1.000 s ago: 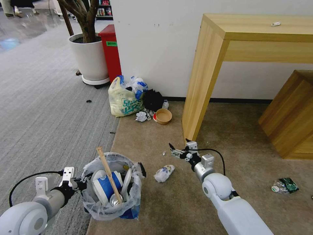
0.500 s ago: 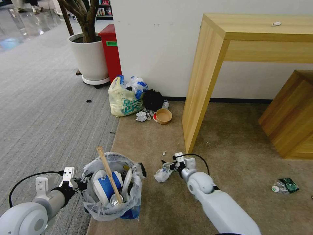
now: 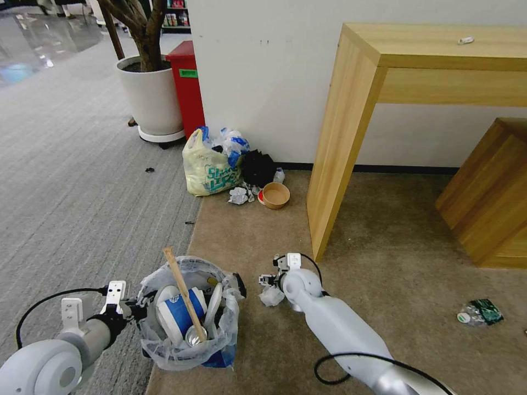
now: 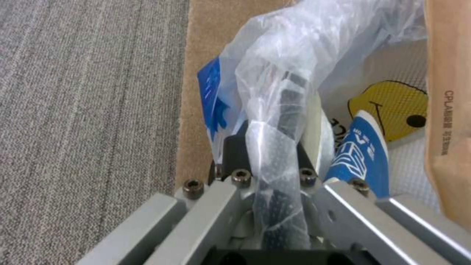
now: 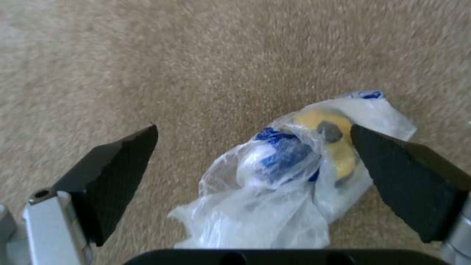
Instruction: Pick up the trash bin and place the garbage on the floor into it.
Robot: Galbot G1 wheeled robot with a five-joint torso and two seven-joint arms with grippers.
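Two pincers are at work over the floor (image 3: 258, 236), the beige carpet beside the grey ribbed carpet (image 3: 71, 181). The left pincer (image 3: 132, 308) is clamped on the left rim of the trash bin (image 3: 189, 312), its fingers pinching the black wall and the crinkly plastic liner (image 4: 275, 84) together; the left wrist view shows the liner bunched right between them. The bin sits at the edge of the beige carpet, close in front of the robot, and already holds a blue-white paper cup (image 3: 180, 317), a wooden stick (image 3: 184, 293) leaning across its mouth, and a can (image 3: 195, 336) at the bottom.

The right pincer (image 3: 267, 281) is low over the carpet just to the bin's right, its jaws spread wide. In the right wrist view the two black fingertips (image 5: 117, 162) stand on either side of a crumpled clear plastic wrapper (image 5: 294, 173) with blue and yellow inside, which lies on the carpet between them; the far fingertip is just beside it, and I cannot tell if it touches.

Farther off, near the wall, lie a yellowish shopping bag (image 3: 208, 167), crumpled white paper (image 3: 237, 195) and a tan bowl (image 3: 274, 195). A green-black wrapper (image 3: 480, 311) lies well apart to the right, near the wooden counter (image 3: 428, 60).
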